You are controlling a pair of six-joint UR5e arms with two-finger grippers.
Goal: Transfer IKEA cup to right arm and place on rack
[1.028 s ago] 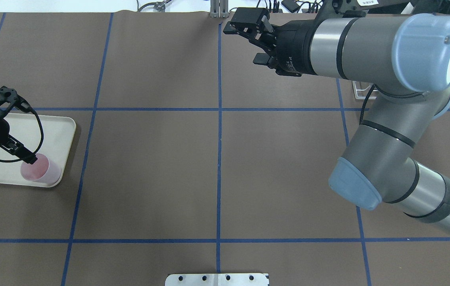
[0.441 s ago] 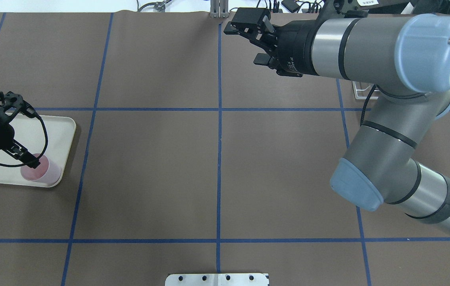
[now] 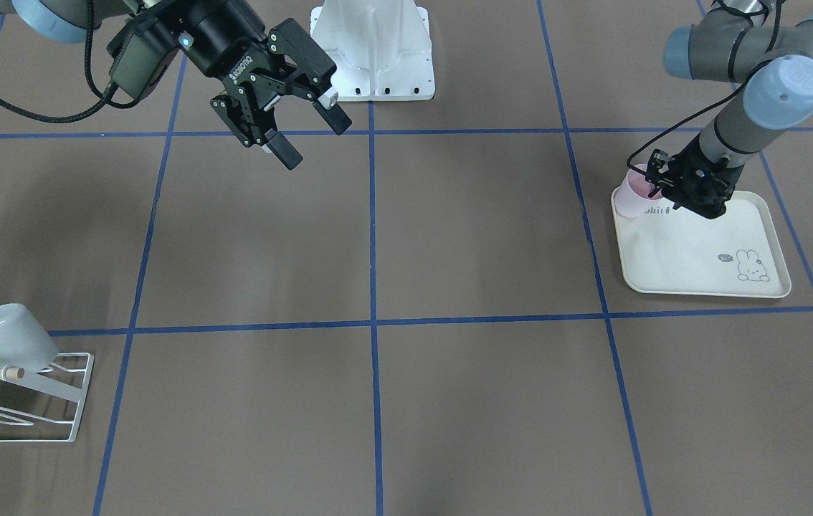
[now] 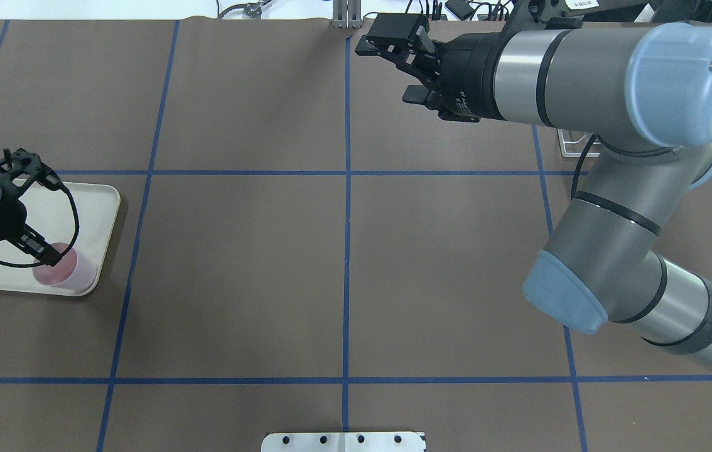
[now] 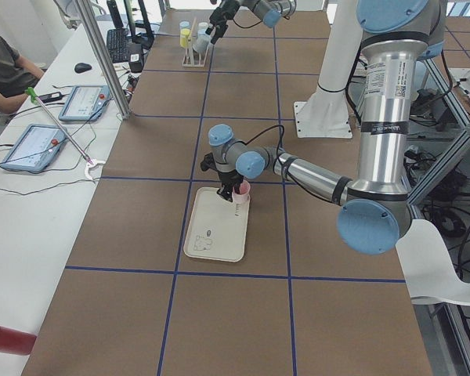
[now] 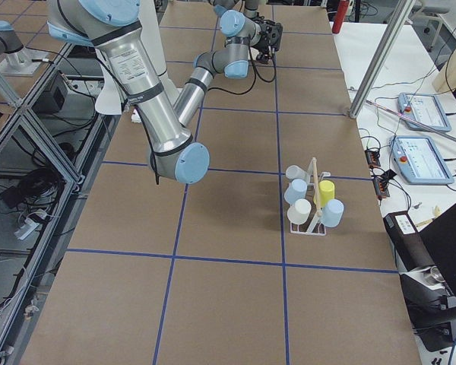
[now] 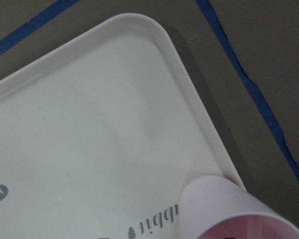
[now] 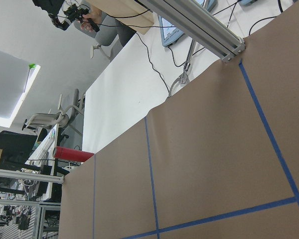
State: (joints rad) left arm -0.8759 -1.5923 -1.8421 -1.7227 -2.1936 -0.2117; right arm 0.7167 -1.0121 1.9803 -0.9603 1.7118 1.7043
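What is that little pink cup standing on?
The pink cup stands upright in a corner of the cream rabbit-print tray, which lies on the brown table. The cup's own body hides its foot.

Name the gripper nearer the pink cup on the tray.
Left. The left gripper is at the rim of the pink cup on the tray; the right gripper, open, is far off on the opposite side.

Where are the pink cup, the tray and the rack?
cup (image 4: pixel 78 271): overhead view, on its pale side wall.
tray (image 4: pixel 89 207): overhead view, on the bare floor near its far corner.
rack (image 3: pixel 84 396): front-facing view, on its white wire end frame.
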